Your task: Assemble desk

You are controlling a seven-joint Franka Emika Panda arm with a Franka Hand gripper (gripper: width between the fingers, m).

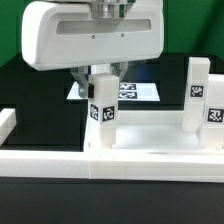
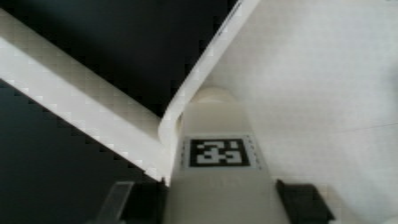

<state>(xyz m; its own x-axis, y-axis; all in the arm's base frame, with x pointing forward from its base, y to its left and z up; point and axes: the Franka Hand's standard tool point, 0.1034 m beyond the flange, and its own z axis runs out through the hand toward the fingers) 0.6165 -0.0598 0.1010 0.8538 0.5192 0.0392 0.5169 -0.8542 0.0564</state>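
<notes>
Desk tabletop (image 1: 150,140) lies on the dark surface (image 1: 20,60) against the border rail (image 1: 60,162), probably braced for screwing. Three legs stand upright on it: one (image 1: 102,108) under the gripper (image 1: 100,82), two (image 1: 198,90) (image 1: 215,110) at the exterior view's right. Jaws straddle the first leg, partly spread; contact unclear. One marker board (image 1: 135,92) behind.

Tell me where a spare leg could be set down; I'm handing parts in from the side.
Bare black table lies on the exterior view's left, between the white rail and the end effector. Another bare patch is in front, below the tabletop. Crowded: the middle, where the end effector straddles a leg, and the exterior view's right with two more legs.
</notes>
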